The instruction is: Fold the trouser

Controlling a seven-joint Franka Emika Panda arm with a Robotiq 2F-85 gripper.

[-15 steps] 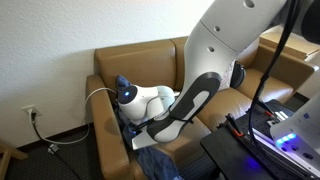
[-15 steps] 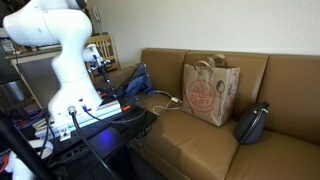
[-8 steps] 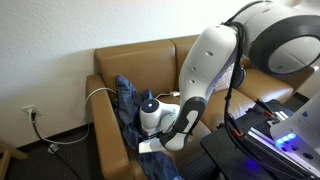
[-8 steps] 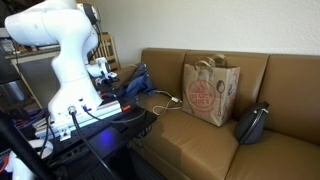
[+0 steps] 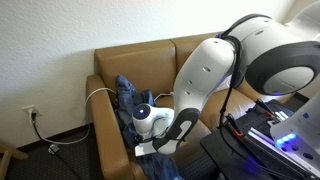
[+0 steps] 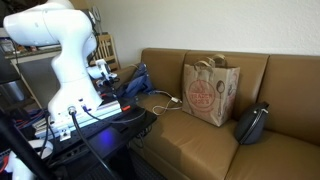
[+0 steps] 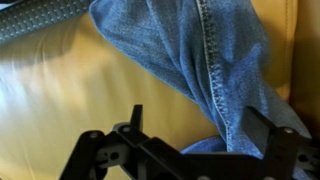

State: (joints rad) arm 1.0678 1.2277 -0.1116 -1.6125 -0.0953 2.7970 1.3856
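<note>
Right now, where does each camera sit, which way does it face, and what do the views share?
Exterior view: in front of the sofa, facing its armrest end and the jeans; the white arm fills the right side.
Exterior view: in front of the sofa, facing the paper bag on the seat; the arm stands at the left.
Wrist view: on the wrist, looking down at the jeans on the seat; the open gripper shows along the bottom.
All three show the jeans and the sofa.

White, glossy, rounded arm [image 5: 215, 70] banded with black trim [image 5: 188, 122]; black skeletal tool [image 7: 198, 135] at six o'clock, wrist view.
</note>
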